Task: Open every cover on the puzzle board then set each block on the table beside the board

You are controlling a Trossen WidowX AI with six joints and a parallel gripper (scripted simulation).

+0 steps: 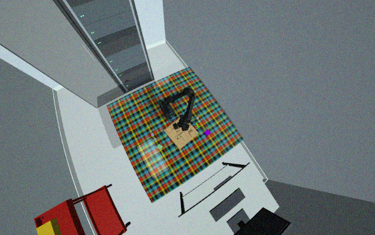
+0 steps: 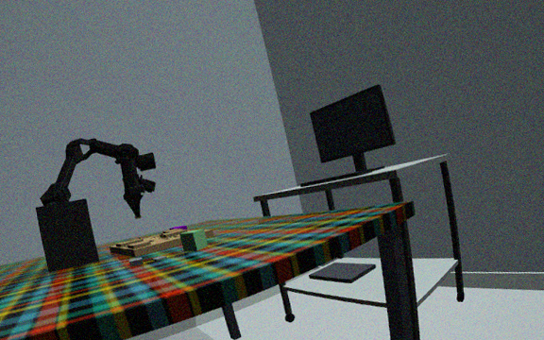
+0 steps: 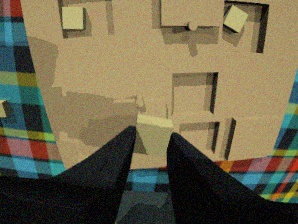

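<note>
My gripper (image 2: 137, 216) is shut on a pale yellow block (image 3: 154, 136), held above the tan puzzle board (image 1: 181, 144) (image 2: 145, 247) (image 3: 255, 90). In the wrist view a second pale block (image 3: 73, 18) sits in an uncovered well at the upper left. A third pale block (image 3: 235, 19) sits turned in an open well at the upper right. Between them is a cover with a knob (image 3: 193, 25). Two open recesses, an upper (image 3: 192, 95) and a lower (image 3: 196, 134), show no block. The arm hides part of the board in the top view.
A pale block (image 3: 3, 108) lies on the checked table at the wrist view's left edge. A green cube (image 1: 159, 147) (image 2: 193, 240), a purple piece (image 1: 206, 132) (image 2: 178, 227), a bright green piece (image 1: 197, 125) and a small grey piece (image 1: 152, 135) (image 2: 136, 261) are around the board.
</note>
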